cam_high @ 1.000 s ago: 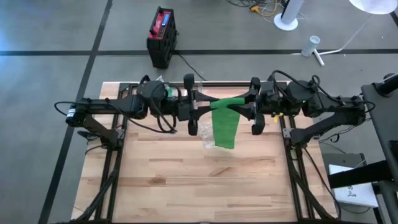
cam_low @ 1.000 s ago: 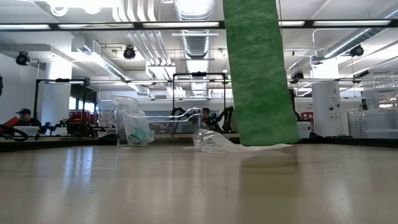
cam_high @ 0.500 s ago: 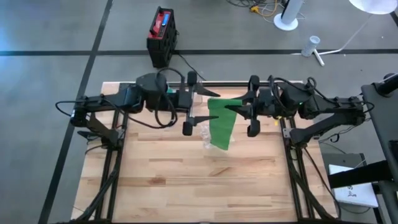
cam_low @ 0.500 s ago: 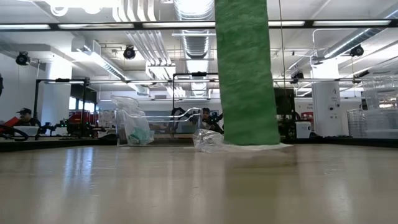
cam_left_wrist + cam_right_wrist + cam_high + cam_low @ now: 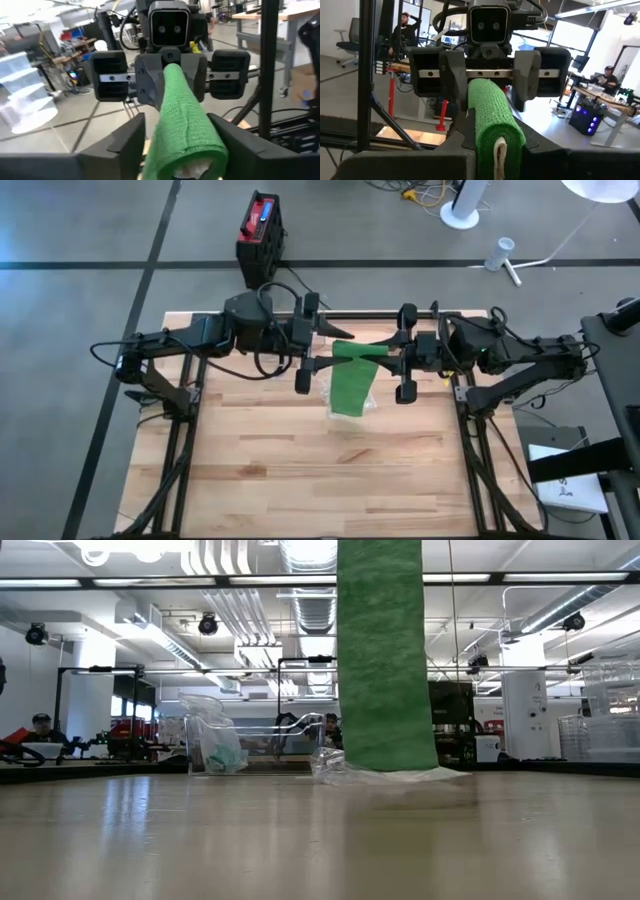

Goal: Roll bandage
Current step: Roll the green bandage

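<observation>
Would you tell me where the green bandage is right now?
In the high view, the green bandage hangs between the left gripper and right gripper, above the table's far middle.

The bandage (image 5: 352, 385) was bright green with a crinkled weave, its core (image 5: 499, 159) cream-white. The table (image 5: 300, 470) was pale striped wood, and a red-and-black box (image 5: 259, 235) stood on the grey floor.

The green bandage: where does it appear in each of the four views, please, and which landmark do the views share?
High view: green bandage at the table's far middle, between both grippers.
Low view: a wide strip hanging from the top edge to the tabletop.
Left wrist view: centre, running to the right gripper.
Right wrist view: centre, running to the left gripper.
Shared landmark in the high and low views only: the clear plastic wrapper under the strip.
</observation>
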Robot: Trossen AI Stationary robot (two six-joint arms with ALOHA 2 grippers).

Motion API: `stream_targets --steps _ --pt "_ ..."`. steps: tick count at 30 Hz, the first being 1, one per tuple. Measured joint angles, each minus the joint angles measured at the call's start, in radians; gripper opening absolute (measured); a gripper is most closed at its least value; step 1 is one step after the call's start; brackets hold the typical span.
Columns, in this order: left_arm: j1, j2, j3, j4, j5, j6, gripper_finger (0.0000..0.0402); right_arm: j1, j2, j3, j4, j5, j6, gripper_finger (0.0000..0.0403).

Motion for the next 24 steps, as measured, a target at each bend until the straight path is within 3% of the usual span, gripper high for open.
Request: stream_targets --steps 8,13,24 --pt "0.013 -0.001 0.001 -0.059 0.025 0.039 0.0037 0.0 0.002 -0.041 0.045 -0.006 -0.015 0.004" --pt "0.013 -0.005 0.001 -0.072 0.029 0.063 0.0036 0.001 0.002 -0.045 0.05 -0.012 0.008 0.0056" --pt "0.013 -0.005 0.001 -0.077 0.02 0.11 0.0041 0.002 0.002 -0.045 0.062 -0.019 0.183 0.0164"
